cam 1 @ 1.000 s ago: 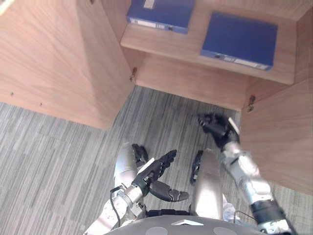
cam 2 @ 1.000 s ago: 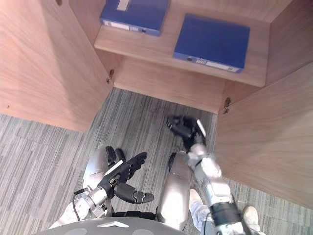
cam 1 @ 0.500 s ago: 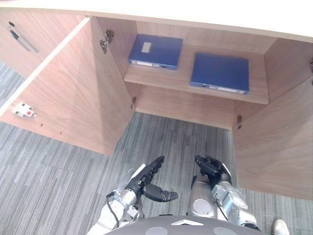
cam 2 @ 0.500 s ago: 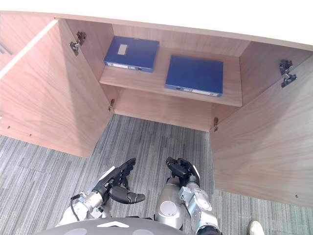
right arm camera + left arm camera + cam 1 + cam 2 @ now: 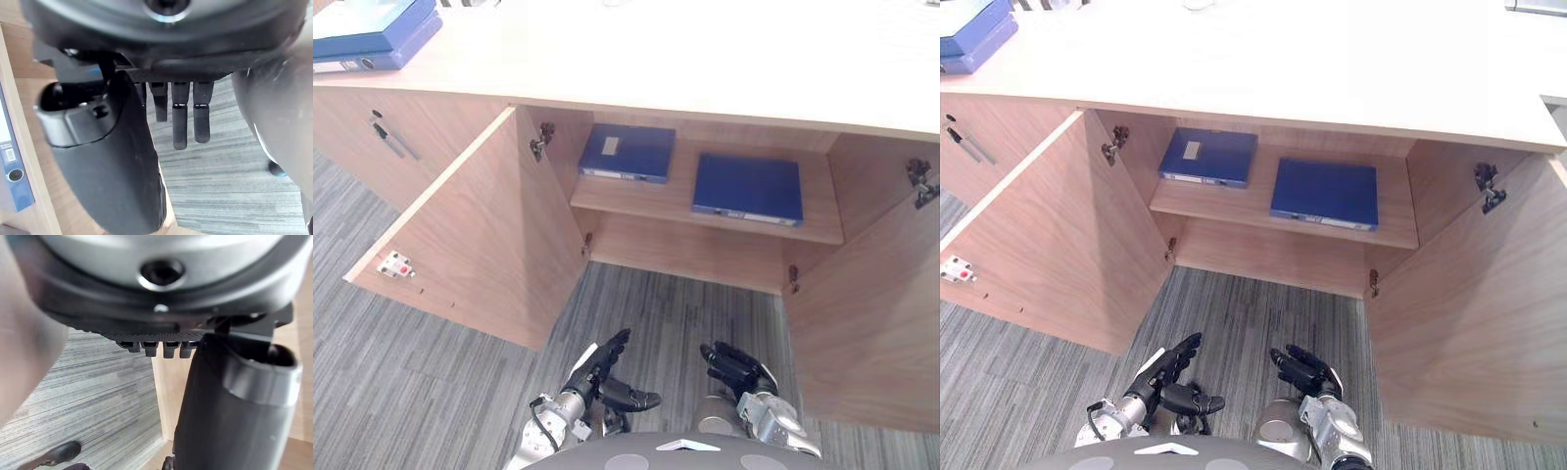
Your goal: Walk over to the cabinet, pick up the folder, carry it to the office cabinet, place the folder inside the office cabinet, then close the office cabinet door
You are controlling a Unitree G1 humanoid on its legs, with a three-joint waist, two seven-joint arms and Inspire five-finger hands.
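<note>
Two dark blue folders lie flat on the shelf (image 5: 705,209) of the open wooden cabinet: one at the left (image 5: 628,152), one at the right (image 5: 747,188). Both my hands hang low in front of the cabinet, well short of the shelf. My left hand (image 5: 602,367) is open, its fingers straight and thumb spread, holding nothing. My right hand (image 5: 736,366) is mostly closed, just starting to open, and empty; in the right wrist view its fingers (image 5: 188,122) are partly curled over the carpet, and an edge of a blue folder (image 5: 12,166) shows past the thumb (image 5: 112,166).
The cabinet's left door (image 5: 470,235) and right door (image 5: 871,323) both stand wide open to either side of me. A pale worktop (image 5: 705,59) covers the cabinet, with stacked blue folders (image 5: 372,29) at its far left. Grey striped carpet (image 5: 411,382) lies below.
The camera has pulled back and tilted up, bringing the worktop into view. My right hand has drawn back from near the cabinet and dropped low beside the left hand.
</note>
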